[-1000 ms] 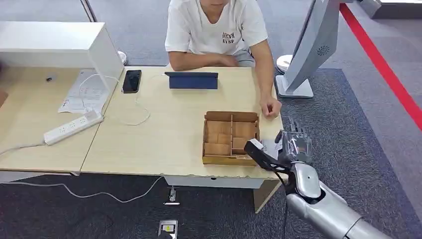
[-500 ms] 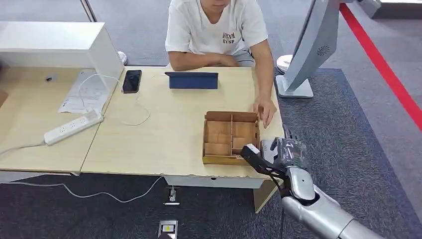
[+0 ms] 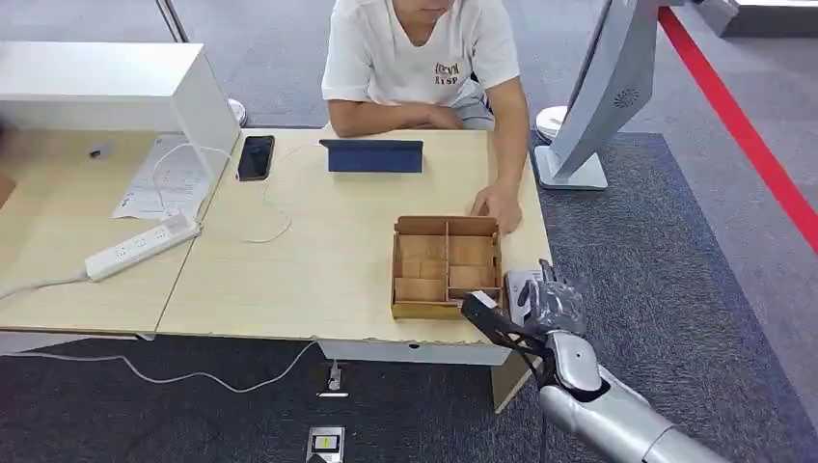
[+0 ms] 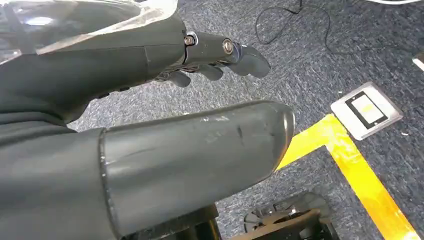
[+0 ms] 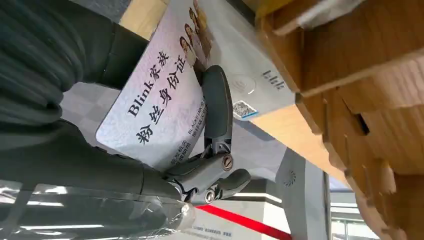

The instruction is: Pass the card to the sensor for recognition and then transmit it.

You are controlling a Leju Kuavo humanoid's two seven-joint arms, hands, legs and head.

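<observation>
Right hand pinches the card upright by the sensor beside the box.

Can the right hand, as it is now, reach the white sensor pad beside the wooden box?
Probably yes. The right hand, holding the white printed card, is right by the flat white sensor pad beside the compartmented wooden box, with nothing between them.

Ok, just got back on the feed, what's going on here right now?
The right hand holds the card at the table edge, by the white sensor beside the cardboard box. A person's hand rests by the box's far side. The left hand hangs over the floor, holding nothing.
</observation>
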